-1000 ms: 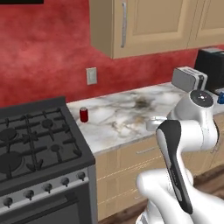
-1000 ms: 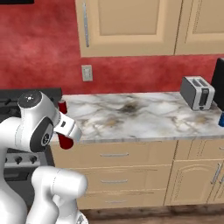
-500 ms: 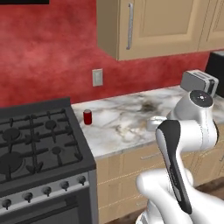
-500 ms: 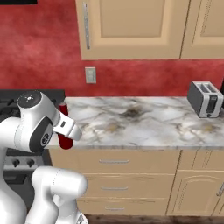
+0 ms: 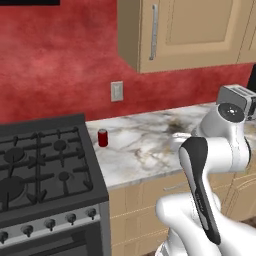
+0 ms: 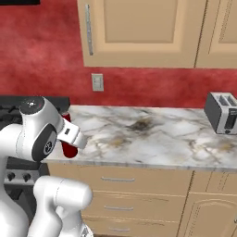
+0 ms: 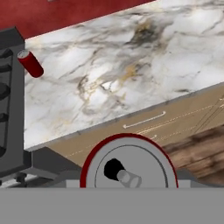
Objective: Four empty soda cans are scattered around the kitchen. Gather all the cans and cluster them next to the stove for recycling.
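**Hand view: a red can sitting in my grip**

Hand view is showing me the silver top and red rim of a can (image 7: 128, 168) right at the bottom, between my fingers, so my gripper (image 7: 128, 177) is closing on it; the fingers themselves are hiding its lower part. Beyond it, a second red can (image 7: 29, 63) is standing on the marble counter (image 7: 131, 70), just beside the stove (image 7: 8, 100).

Left base view is giving what the hand view is not: that standing can (image 5: 102, 137) upright near the stove's (image 5: 45, 170) right edge, below a wall outlet (image 5: 117, 91), with a toaster (image 5: 237, 99) far along the counter. My arm is blocking the held can there.

Right base view is catching the held can (image 6: 69, 147) as a red patch under my wrist, in front of the counter edge (image 6: 152, 162), and the toaster (image 6: 222, 112) at the right.
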Controlling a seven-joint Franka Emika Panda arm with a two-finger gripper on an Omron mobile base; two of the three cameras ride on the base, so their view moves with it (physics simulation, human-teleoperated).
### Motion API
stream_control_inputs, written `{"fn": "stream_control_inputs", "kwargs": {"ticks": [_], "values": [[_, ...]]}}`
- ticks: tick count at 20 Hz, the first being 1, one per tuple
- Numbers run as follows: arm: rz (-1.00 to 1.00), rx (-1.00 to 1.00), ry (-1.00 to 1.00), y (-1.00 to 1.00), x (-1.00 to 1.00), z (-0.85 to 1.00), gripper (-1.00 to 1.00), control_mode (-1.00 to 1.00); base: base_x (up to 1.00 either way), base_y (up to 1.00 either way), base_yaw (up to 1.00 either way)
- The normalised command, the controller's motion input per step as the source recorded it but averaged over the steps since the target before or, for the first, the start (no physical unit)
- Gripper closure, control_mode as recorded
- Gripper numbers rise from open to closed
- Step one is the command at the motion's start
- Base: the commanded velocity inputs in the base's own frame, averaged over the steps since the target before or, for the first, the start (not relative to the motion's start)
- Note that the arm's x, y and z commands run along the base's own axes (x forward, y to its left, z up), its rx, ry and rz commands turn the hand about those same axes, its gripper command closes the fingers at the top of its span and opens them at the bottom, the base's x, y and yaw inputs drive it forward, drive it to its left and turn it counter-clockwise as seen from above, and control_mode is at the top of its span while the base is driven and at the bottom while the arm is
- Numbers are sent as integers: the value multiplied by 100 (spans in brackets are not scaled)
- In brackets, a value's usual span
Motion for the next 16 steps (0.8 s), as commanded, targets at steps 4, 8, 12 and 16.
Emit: {"fn": "stream_control_inputs", "kwargs": {"ticks": [4, 8, 12, 16], "values": [[0, 0, 0, 0, 0, 0, 100, 100, 50, -9, 13], [0, 0, 0, 0, 0, 0, 100, 100, 48, -16, 14], [0, 0, 0, 0, 0, 0, 100, 100, 40, -16, 13], [0, 0, 0, 0, 0, 0, 100, 100, 14, -4, 8]]}}
